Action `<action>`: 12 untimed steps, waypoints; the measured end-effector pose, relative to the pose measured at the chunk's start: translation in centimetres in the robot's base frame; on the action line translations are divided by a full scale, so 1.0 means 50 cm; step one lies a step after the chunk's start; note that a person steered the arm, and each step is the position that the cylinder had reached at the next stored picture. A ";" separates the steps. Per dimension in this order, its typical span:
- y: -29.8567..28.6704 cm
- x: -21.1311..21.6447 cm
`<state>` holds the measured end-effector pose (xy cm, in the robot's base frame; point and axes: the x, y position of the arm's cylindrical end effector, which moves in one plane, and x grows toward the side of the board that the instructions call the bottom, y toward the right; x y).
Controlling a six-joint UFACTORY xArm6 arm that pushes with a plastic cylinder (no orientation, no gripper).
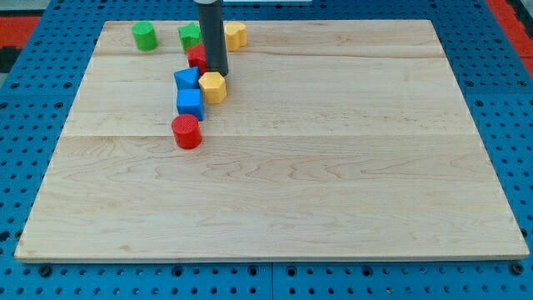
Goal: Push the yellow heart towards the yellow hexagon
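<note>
The yellow heart lies near the view's top edge of the wooden board, just right of my dark rod. The yellow hexagon lies below it, in a cluster of blocks. My tip rests on the board directly above the yellow hexagon, almost touching it, and below-left of the heart. The rod hides part of a red block to its left.
A blue block touches the hexagon's left side. A blue cube and a red cylinder lie below it. A green cylinder and a green block sit at the top left. The board ends at blue pegboard.
</note>
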<state>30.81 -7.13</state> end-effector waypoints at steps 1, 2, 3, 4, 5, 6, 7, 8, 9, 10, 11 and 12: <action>0.132 -0.100; 0.192 -0.226; 0.122 -0.228; 0.019 -0.227; 0.000 -0.198; 0.021 -0.189; 0.031 -0.228; 0.075 -0.196; 0.012 -0.140; -0.029 -0.085; -0.017 -0.096; -0.014 -0.092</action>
<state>26.21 -7.85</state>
